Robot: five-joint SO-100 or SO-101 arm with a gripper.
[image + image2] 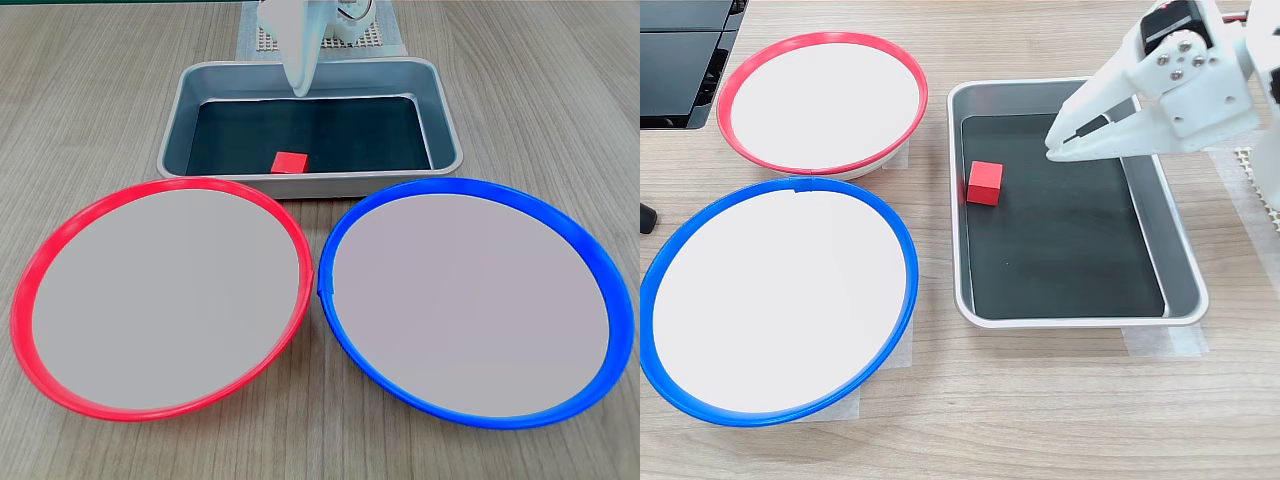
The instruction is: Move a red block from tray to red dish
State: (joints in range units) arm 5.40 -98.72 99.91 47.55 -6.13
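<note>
The red block (290, 162) (985, 183) rests on the dark bottom of the grey tray (446, 120) (1181, 262), close to the wall that faces the dishes. The red dish (160, 300) (820, 95) stands just outside that wall with nothing in it. My white gripper (300, 92) (1050, 150) hangs over the tray's bottom, apart from the block, on the side away from the dishes. Its fingertips are together and hold nothing.
A blue-rimmed dish (470, 300) (775, 300) of the same size lies beside the red one, their rims nearly touching. Black flat objects (680, 60) sit at the second exterior view's top left. The arm's base stands on a perforated mat (385, 38) behind the tray.
</note>
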